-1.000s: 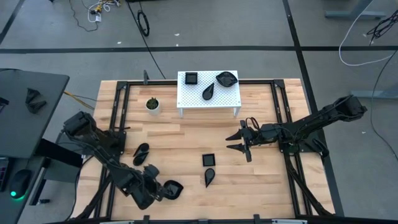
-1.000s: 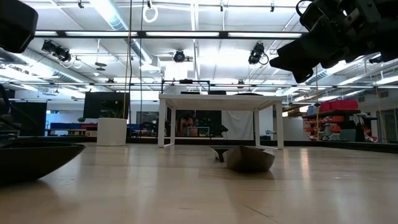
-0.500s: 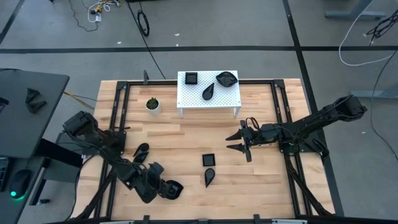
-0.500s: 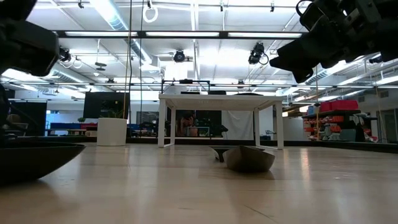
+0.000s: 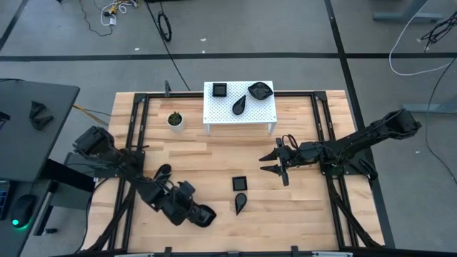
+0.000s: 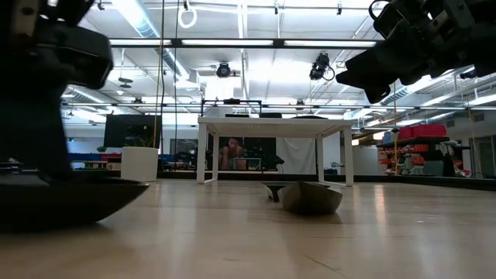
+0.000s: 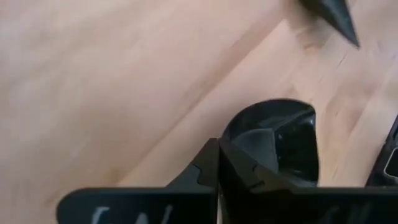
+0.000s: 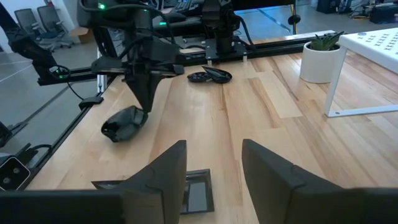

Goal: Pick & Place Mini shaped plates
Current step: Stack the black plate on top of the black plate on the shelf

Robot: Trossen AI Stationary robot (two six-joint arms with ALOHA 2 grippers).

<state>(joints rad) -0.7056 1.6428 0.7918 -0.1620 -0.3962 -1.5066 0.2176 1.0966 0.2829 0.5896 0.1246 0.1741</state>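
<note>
Near the table's front edge lies a black rounded mini plate (image 5: 206,215), also in the right wrist view (image 8: 122,125). My left gripper (image 5: 191,208) stands over its left side, shut on it. My right gripper (image 5: 270,161) hangs open above the table's middle right, holding nothing. A square plate (image 5: 239,183) and three teardrop plates lie on the wood. Three more plates (image 5: 240,104) sit on the white perforated stand (image 5: 264,114). My left gripper pinches the rounded plate's rim (image 7: 244,132) between its two shut fingers, on the side toward the arm. The fingers (image 8: 145,99) come from above, pointing down. The plate sits tilted, its far part (image 8: 112,132) resting on the table.
A small white pot with a green plant (image 5: 175,120) stands left of the stand. Black rails (image 5: 133,143) run along both sides of the table. Bare wood lies between the stand and the loose plates.
My left gripper has moved toward the table's right edge onto the rounded plate and has shut on its rim. The plate has shifted slightly toward the right with it.
</note>
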